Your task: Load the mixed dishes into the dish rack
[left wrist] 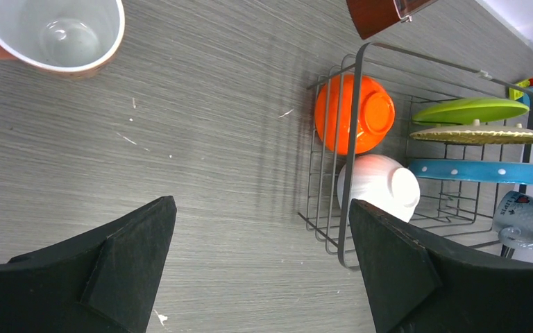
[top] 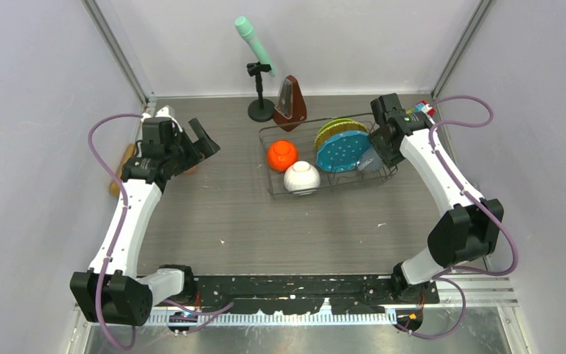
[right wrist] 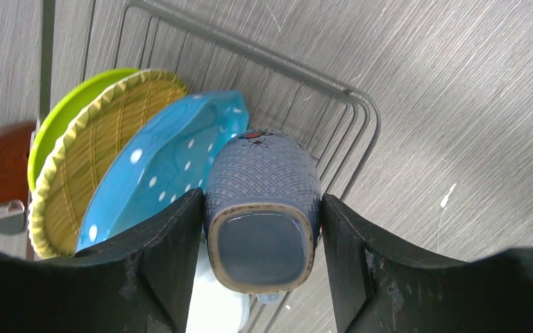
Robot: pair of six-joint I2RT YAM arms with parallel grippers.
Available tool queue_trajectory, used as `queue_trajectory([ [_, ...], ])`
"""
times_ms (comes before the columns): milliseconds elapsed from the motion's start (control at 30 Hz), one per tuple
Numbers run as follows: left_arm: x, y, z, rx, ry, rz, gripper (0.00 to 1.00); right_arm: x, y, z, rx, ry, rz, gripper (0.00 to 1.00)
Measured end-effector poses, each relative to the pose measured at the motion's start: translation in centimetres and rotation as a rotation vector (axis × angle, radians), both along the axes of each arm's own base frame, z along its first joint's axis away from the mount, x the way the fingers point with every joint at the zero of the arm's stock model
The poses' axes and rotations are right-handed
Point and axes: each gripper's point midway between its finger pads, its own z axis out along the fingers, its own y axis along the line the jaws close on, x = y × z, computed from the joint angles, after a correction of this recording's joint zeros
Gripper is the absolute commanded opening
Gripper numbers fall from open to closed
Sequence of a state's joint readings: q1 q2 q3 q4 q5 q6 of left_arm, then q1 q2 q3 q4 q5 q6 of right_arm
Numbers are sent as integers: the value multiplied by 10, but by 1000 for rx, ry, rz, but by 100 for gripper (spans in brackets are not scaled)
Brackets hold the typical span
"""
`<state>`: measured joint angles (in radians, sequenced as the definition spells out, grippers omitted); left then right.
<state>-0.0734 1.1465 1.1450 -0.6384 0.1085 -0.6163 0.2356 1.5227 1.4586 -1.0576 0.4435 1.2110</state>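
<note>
Your right end effector [right wrist: 261, 201] is clamped on a blue-grey mug [right wrist: 264, 180], one finger flat against each side and the mug's base facing the wrist camera. The mug is at the right end of the dish rack [right wrist: 277, 61], just beside the blue white-dotted plate [left wrist: 479, 171]. Whether it already rests on the wires, you cannot tell from these views.

Most of the load looks done. Inside the rack, three plates stand on edge in a row: the lime-green plate [left wrist: 472, 109] farthest back, the yellow-rimmed plate [left wrist: 482, 134] in the middle, then the blue one. In the left part, the orange bowl [left wrist: 354, 114] and white bowl [left wrist: 378, 187] sit mouth-down, side by side.

By my reading, what remains is letting go of the blue-grey mug once it is seated, then fetching the pink mug [left wrist: 48, 35]. That mug stands upright and empty on the tabletop [left wrist: 215, 104], well apart from the rack on the left side.

Your left end effector [left wrist: 261, 205] hangs above bare tabletop with its fingers spread wide, holding nothing, near that mug.

The brown metronome [top: 290, 103] stands behind the rack, and the wooden rolling pin [top: 121, 169] lies at the far left; neither belongs in the load.
</note>
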Motion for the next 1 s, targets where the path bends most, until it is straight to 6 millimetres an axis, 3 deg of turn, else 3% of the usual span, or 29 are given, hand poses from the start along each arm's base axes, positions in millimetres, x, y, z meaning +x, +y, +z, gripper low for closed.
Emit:
queue_trajectory([
  [333, -2, 1, -2, 16, 7, -11, 100, 22, -15, -20, -22, -14, -81, 0],
  [833, -2, 1, -2, 18, 6, -15, 100, 25, -19, -94, -62, 153, -120, 0],
  [1000, -2, 1, -2, 17, 5, -16, 100, 23, -21, -98, -80, 176, -131, 3],
])
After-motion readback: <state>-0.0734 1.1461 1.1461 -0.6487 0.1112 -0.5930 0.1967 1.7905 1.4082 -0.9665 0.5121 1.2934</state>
